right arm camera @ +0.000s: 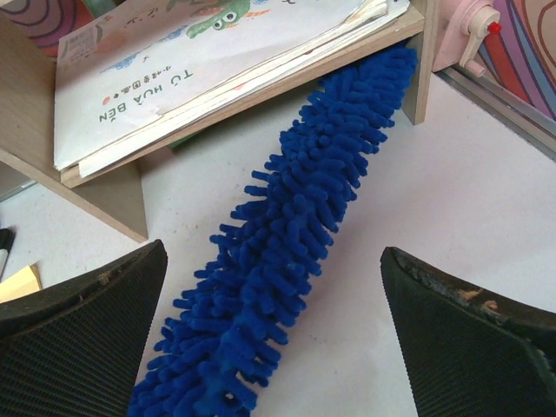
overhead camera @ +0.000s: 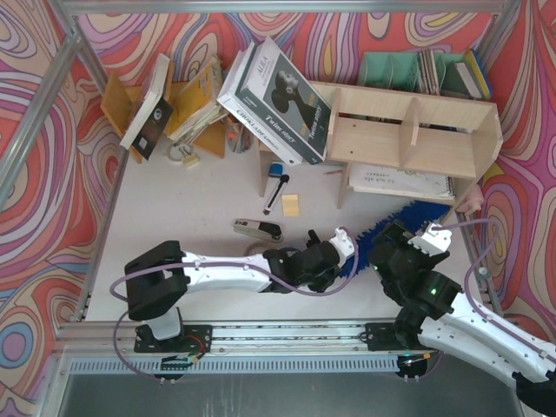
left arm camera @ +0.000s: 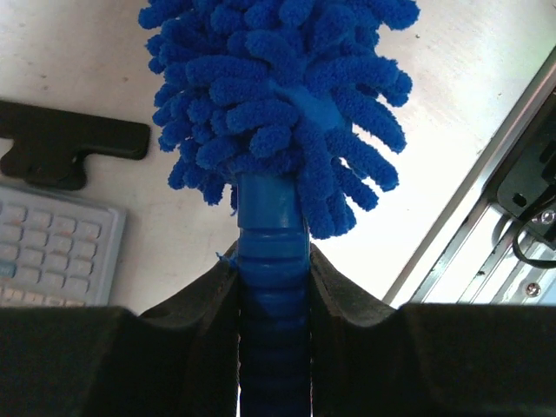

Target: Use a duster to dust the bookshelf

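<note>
The duster, bright blue and fluffy, lies on the white table with its head reaching under the bookshelf's bottom tier. In the top view only part of the duster shows past the right arm. My left gripper is shut on its ribbed blue handle, low over the table. My right gripper hangs open above the fluffy head, a finger on each side, touching nothing. The bookshelf, pale plywood, stands at the back right, with papers on its lower tier and an upright on the table.
A black stapler, a marker and a yellow note pad lie left of the shelf. Large books lean on it. An orange rack and a green organizer stand behind. A pink dispenser sits by the shelf's right end. A calculator lies near my left gripper.
</note>
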